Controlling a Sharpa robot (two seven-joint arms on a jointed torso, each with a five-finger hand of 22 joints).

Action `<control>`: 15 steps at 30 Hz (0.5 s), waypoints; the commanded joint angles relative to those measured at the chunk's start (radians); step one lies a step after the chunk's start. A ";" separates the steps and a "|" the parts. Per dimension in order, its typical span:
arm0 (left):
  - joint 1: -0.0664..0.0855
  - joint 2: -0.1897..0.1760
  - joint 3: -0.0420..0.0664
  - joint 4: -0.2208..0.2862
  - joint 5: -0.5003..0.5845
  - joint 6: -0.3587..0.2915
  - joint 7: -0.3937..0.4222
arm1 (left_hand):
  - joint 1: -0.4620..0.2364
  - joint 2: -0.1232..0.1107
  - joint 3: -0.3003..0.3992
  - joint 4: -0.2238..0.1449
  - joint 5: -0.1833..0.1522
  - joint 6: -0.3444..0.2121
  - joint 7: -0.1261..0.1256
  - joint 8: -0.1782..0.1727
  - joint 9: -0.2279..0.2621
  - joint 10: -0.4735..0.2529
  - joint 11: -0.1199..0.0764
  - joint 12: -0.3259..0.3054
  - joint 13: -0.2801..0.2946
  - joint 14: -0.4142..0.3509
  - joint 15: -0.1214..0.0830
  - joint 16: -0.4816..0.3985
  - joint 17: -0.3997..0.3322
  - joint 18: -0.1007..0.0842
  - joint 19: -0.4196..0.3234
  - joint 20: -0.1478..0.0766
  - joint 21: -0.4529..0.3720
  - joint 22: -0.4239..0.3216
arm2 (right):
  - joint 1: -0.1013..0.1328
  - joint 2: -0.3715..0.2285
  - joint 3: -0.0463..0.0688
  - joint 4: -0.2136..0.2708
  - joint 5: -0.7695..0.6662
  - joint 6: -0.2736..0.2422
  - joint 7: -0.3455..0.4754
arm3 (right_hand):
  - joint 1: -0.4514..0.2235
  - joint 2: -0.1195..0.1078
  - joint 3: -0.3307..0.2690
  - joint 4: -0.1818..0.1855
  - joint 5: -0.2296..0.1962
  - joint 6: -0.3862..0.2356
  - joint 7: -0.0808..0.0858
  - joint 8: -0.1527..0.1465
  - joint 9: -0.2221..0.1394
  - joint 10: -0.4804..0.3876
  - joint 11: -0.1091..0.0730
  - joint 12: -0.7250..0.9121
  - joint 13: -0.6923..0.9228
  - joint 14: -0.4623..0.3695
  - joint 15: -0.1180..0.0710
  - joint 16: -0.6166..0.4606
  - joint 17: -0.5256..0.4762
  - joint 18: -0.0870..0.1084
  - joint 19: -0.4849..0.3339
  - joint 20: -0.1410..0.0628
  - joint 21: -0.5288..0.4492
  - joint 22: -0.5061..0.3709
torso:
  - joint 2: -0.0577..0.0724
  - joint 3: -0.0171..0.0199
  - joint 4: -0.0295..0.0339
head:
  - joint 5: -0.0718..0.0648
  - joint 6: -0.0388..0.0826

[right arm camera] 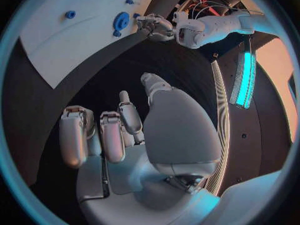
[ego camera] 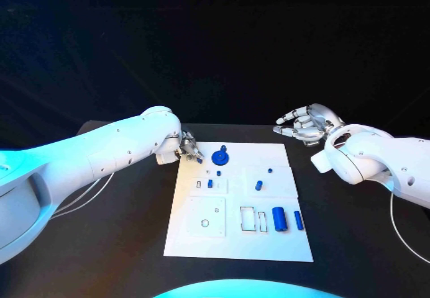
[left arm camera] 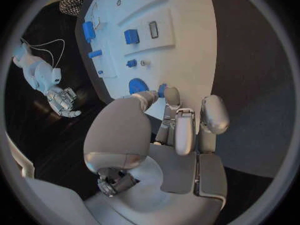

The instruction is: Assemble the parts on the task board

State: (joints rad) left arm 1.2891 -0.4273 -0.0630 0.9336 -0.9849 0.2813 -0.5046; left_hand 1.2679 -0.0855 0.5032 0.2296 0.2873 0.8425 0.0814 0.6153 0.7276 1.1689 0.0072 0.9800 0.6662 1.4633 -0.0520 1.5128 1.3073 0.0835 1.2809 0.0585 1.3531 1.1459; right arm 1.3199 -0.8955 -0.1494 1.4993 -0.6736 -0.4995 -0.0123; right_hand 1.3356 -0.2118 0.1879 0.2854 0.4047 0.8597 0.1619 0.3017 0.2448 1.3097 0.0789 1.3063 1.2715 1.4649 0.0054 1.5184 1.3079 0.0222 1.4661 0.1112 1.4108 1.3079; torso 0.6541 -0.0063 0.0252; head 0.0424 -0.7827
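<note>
Our left hand (ego camera: 189,149) hangs at the far left corner of the white task board (ego camera: 235,245), fingertips pointing down at the board's edge just beside a round blue part (ego camera: 221,157). Seen from our head, the fingers of that hand are in plain view, but we cannot tell whether the fingertips touch the board. From our left wrist, the fingers (left arm camera: 185,130) curl forward side by side, and the thumb reaches toward the round blue part (left arm camera: 138,85); a small blue part sits between the thumb and a fingertip.

Our right hand (ego camera: 303,123) hovers above the black table (ego camera: 125,236) beyond the board's far right corner, well apart from every part, fingers loosely bent and separated, holding nothing. The right wrist view confirms this: its fingers (right arm camera: 112,135) curve over bare table, with the board (right arm camera: 62,50) off to one side.

The other parts lie scattered on the board: a small blue peg (ego camera: 269,169), a short blue piece (ego camera: 258,184) near the middle, another small one (ego camera: 210,183) in a recessed square, and two blue cylinders (ego camera: 280,218) lying side by side near the right edge. Outlined slots (ego camera: 247,218) sit next to them; their depth is hard to judge. The parts are too small for us to tell their exact forms.
</note>
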 commanded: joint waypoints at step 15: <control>0.000 -0.059 0.006 0.074 0.062 -0.049 0.020 | 0.005 -0.020 0.208 -0.087 -0.008 -0.018 -0.004 0.069 0.041 0.012 -0.006 0.011 -0.016 0.071 -0.004 0.005 0.145 0.011 0.004 -0.003 0.008 0.008 | -0.001 -0.001 0.000 -0.002 -0.009 0.020 0.007 | -0.008 0.003 -0.006 0.002 -0.001 -0.004 -0.002 0.006 -0.001 -0.003 -0.002 -0.001 0.001 0.072 -0.003 -0.004 0.119 0.017 0.025 -0.004 -0.004 0.182 | -0.001 0.0000 0.0008 | 0.000 -0.003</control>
State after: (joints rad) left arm 1.2887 -0.4806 -0.0584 0.9926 -0.9522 0.2563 -0.4959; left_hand 1.2782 -0.0924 0.5759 0.2730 0.2783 0.8253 0.0840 0.6622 0.7278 1.1748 0.0015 0.9874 0.6507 1.4633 -0.0519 1.5128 1.3073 0.0835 1.2809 0.0586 1.3569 1.1537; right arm 1.3199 -0.8963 -0.1494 1.4975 -0.6736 -0.4963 -0.0129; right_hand 1.3356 -0.2118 0.1879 0.2855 0.4047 0.8597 0.1619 0.3017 0.2449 1.3097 0.0789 1.3063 1.2715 1.4649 0.0054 1.5184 1.3077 0.0222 1.4661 0.1112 1.4108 1.3077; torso 0.6531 -0.0069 0.0258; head 0.0429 -0.7866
